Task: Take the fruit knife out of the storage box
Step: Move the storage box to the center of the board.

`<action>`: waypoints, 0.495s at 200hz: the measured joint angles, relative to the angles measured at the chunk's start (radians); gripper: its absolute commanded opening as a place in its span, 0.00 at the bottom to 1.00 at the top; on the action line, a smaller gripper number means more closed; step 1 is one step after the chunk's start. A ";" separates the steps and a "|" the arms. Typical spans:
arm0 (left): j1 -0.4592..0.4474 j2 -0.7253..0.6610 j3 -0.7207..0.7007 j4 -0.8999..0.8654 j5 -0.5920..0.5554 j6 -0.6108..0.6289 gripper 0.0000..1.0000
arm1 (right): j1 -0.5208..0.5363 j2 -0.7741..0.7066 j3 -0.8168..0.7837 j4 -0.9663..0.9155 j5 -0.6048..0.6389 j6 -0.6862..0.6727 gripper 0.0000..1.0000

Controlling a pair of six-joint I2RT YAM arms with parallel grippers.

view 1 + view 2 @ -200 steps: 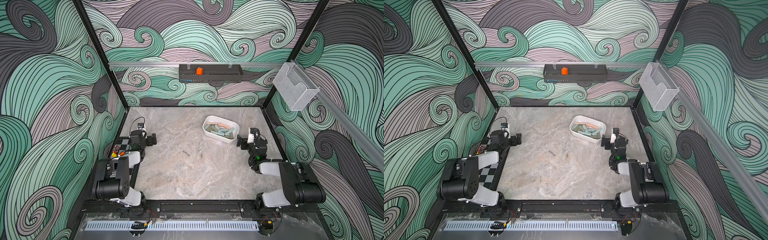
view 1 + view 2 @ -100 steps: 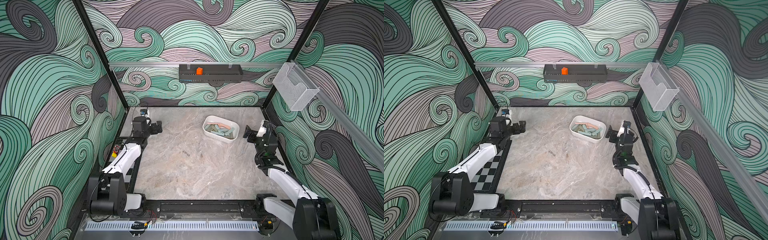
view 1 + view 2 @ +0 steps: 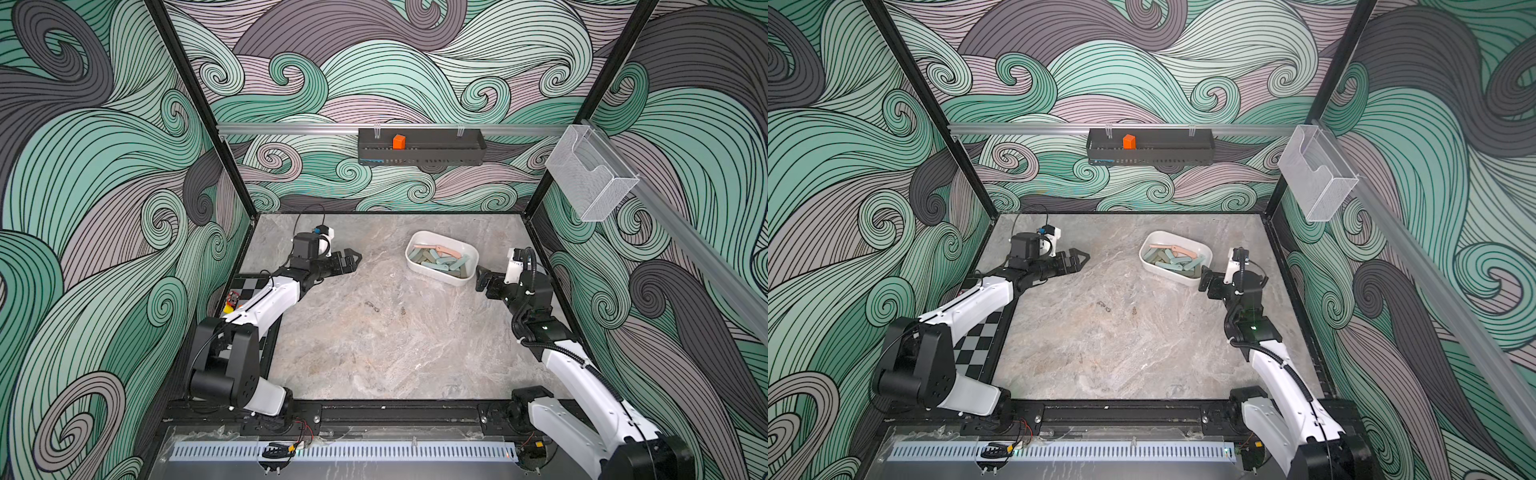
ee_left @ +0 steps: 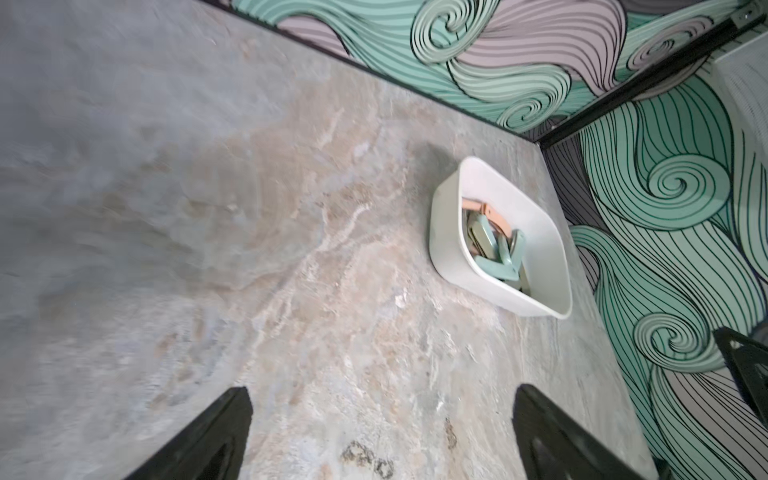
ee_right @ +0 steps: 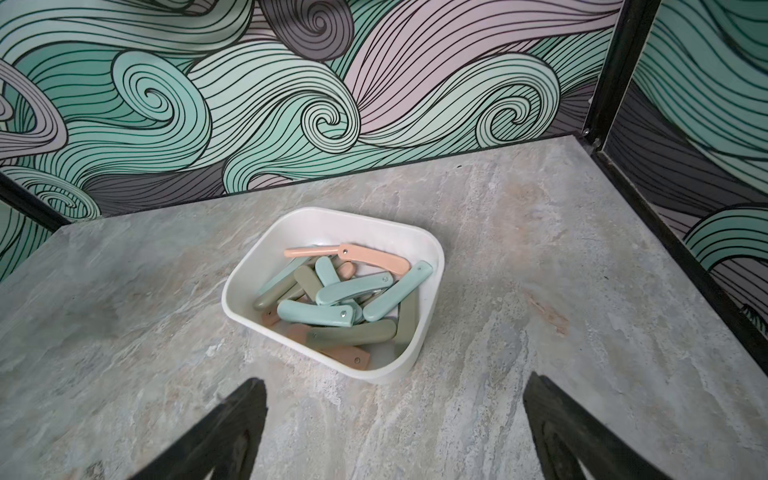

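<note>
Both arms have reached out: right tool (image 3: 480, 279), released, nears storage box (image 3: 432, 276); left tool (image 3: 354, 263) released, apart. Fruit knives (image 5: 353, 291) untouched.

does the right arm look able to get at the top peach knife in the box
Probably yes: the right pincer is open, just beside the box, and the peach knife lies uppermost with nothing over it.
</note>
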 measured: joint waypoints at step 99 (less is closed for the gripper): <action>-0.274 0.386 0.550 -0.312 -0.086 0.092 0.93 | 0.066 0.061 0.083 -0.117 -0.063 0.006 0.98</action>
